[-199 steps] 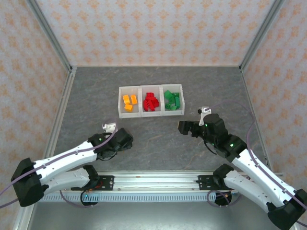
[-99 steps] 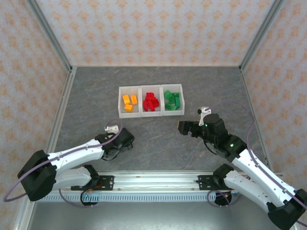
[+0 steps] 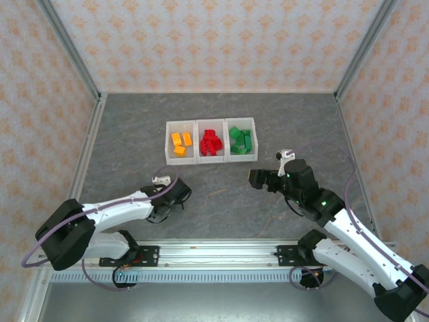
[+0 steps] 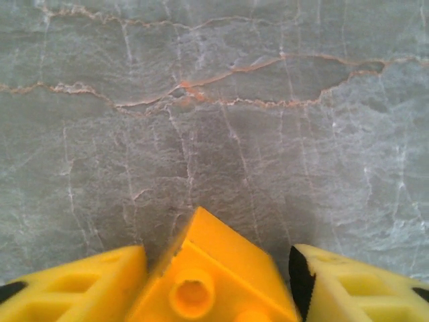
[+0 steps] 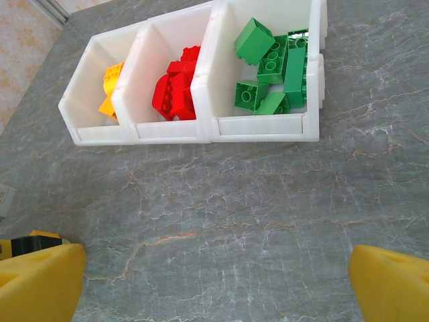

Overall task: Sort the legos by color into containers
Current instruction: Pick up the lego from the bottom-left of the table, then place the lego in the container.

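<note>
Left fingers (image 4: 74, 285) shifted right closing on orange brick (image 4: 208, 268); right fingers (image 5: 40, 282) wide facing 3 bins (image 5: 261, 126).

Robot test cell, lab-type: grey marble-look tabletop (image 3: 221, 107); patterned wall panels (image 3: 214, 40) at 9, 12, 3 o'clock; aluminium frame posts (image 3: 70, 47); mounting rail (image 3: 214, 251) at 6 o'clock.

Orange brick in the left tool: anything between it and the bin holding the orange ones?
Nothing visible. The orange plastic brick sits in the left tool; the grey marbled tabletop from there to the leftmost white translucent plastic bin carries no object.
</note>
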